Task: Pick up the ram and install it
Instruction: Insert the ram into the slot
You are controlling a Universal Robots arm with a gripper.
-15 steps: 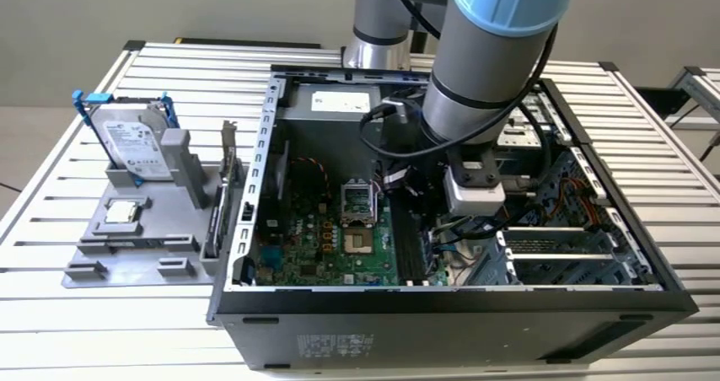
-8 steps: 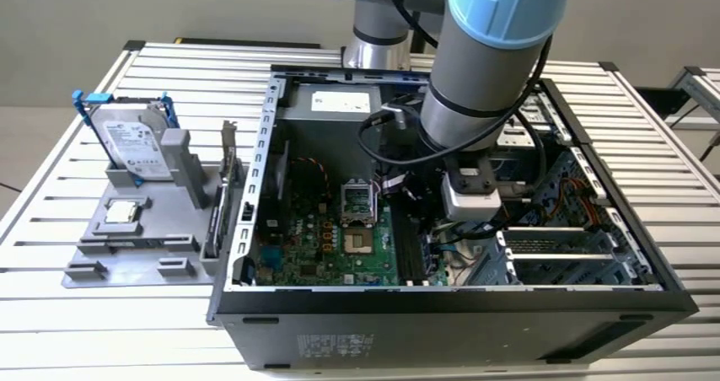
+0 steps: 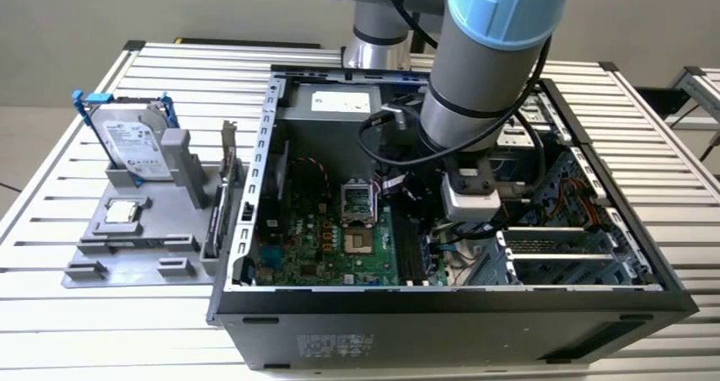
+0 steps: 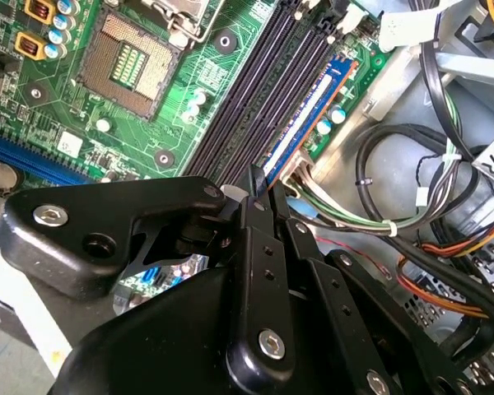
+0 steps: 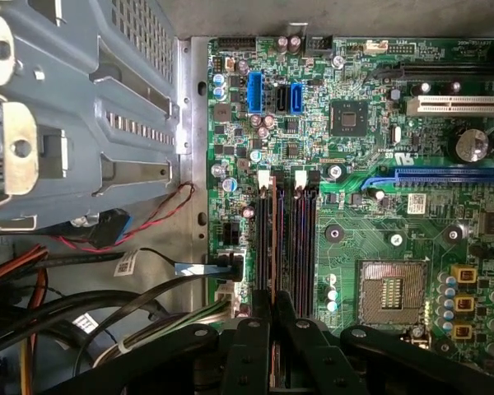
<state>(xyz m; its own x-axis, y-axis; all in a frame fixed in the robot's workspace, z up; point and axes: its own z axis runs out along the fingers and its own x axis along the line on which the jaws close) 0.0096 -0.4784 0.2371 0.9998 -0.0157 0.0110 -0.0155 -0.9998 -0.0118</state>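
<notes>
Gripper (image 4: 259, 193) closing on ram (image 4: 300, 123), pressing it into outermost slot beside CPU socket (image 4: 123, 62) | risk: ram sitting tilted in slot, jamming or flexing motherboard (image 5: 354, 164) under push

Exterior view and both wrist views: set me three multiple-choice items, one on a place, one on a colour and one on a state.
1. The hard drive stands:
A inside the case
B on the grey tray at the exterior view's left
C on the floor

2. The motherboard is:
A red
B green
C white

3. The gripper has its jaws:
A wide open in mid-air
B shut on the ram at a memory slot
C shut on a cable

Answers:
1 B, the exterior view shows it upright in the tray's holder.
2 B, the board is green in both wrist views.
3 B, in the first wrist view the jaws meet on the stick's edge in line with the slots.
</notes>
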